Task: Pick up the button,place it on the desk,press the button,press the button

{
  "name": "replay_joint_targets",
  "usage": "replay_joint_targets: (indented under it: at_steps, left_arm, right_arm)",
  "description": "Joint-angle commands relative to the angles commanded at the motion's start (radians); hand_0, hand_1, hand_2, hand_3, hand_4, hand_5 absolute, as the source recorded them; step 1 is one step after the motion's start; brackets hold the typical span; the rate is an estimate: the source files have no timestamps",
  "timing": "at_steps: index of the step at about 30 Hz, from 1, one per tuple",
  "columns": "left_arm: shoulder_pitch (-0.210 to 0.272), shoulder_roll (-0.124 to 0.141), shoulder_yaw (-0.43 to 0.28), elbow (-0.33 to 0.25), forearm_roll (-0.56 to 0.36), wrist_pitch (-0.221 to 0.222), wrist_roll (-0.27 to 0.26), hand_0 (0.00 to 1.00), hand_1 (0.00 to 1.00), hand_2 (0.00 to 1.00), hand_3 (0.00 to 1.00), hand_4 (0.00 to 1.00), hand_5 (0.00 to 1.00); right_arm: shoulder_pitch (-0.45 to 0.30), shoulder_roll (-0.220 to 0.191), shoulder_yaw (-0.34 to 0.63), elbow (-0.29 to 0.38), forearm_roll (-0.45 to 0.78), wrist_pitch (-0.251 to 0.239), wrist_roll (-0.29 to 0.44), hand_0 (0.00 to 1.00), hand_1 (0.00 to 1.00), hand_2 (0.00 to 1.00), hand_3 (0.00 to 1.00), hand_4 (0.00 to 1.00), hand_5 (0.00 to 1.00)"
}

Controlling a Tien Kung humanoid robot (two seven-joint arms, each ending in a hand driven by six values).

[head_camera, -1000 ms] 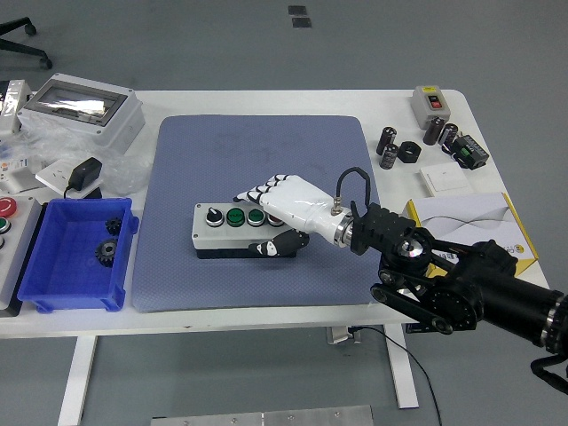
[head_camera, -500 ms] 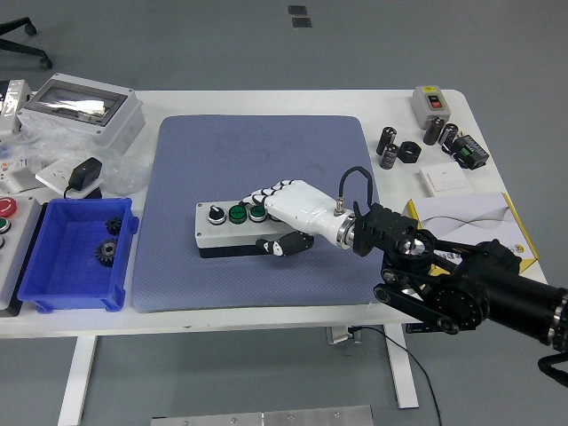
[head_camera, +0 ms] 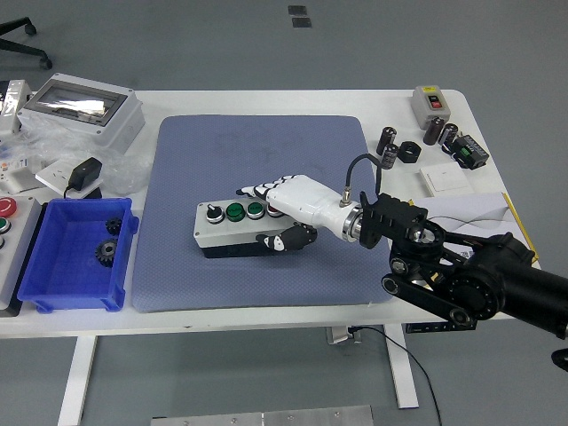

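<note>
1 button box (head_camera: 232,227) lies under the right hand (head_camera: 282,206), gripped.

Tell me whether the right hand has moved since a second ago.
Yes. The right hand shifted slightly toward the table's far side over the button box.

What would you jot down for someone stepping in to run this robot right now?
Right hand: white, lying over the right end of the grey button box, fingers draped across the top, thumb against the front face.
Left hand: not in view.
Button box: flat on the blue mat mid-table, one black knob and two green buttons still uncovered.
Done: the box is already set down.
Left: the presses. I cannot tell whether a button is being pushed now, as the hand hides that end.
</note>
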Motion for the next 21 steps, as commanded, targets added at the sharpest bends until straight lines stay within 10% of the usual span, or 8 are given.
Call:
replay_joint_targets:
  at_steps: [21]
  left_arm:
    - [0.010, 0.000, -0.008, -0.001, 0.013, -0.029, -0.001, 0.477, 0.456, 0.461, 0.691, 0.002, 0.002]
  right_arm:
    - [-0.009, -0.009, 0.042, 0.017, -0.013, 0.103, -0.012, 0.833, 0.857, 0.998, 0.998, 0.545, 0.002]
